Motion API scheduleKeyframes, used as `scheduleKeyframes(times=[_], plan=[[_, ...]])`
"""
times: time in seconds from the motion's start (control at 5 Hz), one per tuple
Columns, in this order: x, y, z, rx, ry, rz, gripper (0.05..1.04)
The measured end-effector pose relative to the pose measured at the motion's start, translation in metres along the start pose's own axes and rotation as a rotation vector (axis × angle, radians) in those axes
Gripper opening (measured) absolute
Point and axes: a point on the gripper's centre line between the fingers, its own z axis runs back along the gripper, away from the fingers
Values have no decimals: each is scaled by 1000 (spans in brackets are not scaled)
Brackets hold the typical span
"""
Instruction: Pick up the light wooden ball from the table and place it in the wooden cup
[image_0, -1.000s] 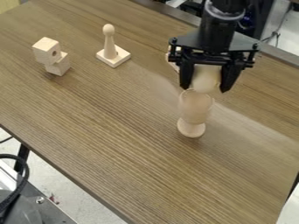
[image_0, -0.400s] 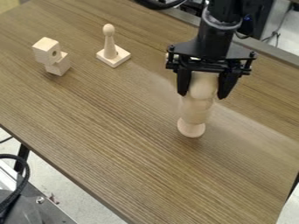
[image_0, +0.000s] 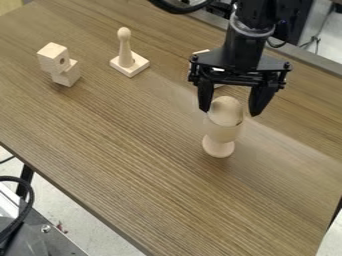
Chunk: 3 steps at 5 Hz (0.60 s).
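Egg rests at two o'clock in a cup whose hollow, we judge, stops it rolling; we see the gripper grasping nothing, fingers spread either side, and a peg upright on its base at eleven.

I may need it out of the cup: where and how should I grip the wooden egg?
Probably from above, fingers on opposite sides of the wooden egg, low on its exposed part, just over the rim: the rest sits inside the upright cup, and the rounded top narrows upward.
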Motion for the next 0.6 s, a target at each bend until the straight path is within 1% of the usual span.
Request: scheduleKeyframes(times=[0.2, 0.4, 0.6], plan=[[-8, 11, 10, -15, -18, 5, 999], [-4, 18, 18, -27, -33, 22, 999], [23, 51, 39, -42, -82, 100, 999]])
